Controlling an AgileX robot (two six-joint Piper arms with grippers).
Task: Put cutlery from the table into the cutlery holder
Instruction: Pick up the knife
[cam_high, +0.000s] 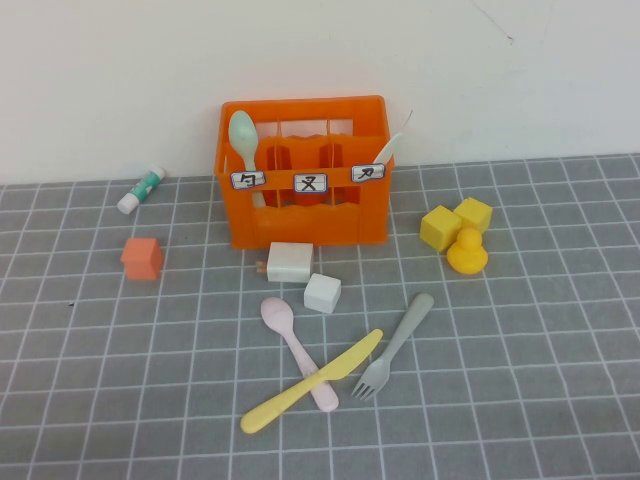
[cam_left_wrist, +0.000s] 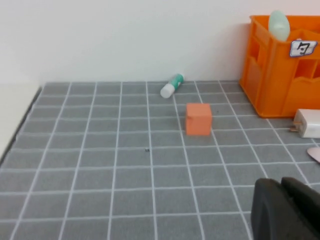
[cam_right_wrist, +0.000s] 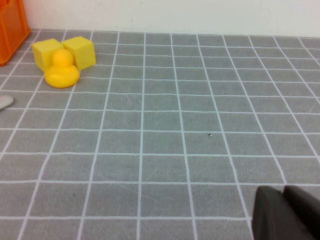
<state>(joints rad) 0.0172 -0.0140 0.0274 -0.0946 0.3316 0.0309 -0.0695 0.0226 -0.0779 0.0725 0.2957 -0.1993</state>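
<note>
Neither arm shows in the high view. Left tool (cam_left_wrist: 287, 210): only its dark tip shows at the edge of the left wrist view, well above bare tabletop (cam_left_wrist: 100, 165), fingers together, nothing held. Right tool (cam_right_wrist: 287, 212): same in the right wrist view, dark tip at the frame edge, well above bare tiles, fingers together, empty.

Cutlery holder (cam_high: 305, 215) stands at the back centre of the tabletop, near the wall. Mint-green spoon (cam_high: 243, 135) stands in its left compartment, bowl up. White knife (cam_high: 388, 152) leans in the right compartment, tip past the rim.

In front of the holder, flat on the tiles: pink spoon (cam_high: 290, 340), yellow knife (cam_high: 320, 378) lying across its handle, grey fork (cam_high: 400, 340) just right of them, tines near the knife's end.

Two white blocks (cam_high: 300, 268) sit between holder and loose cutlery. Small orange cube (cam_high: 142, 257) and white-and-green tube (cam_high: 140, 190) off to the left; two yellow cubes (cam_high: 455, 222) w/ a yellow duck (cam_high: 466, 250) to the right.
</note>
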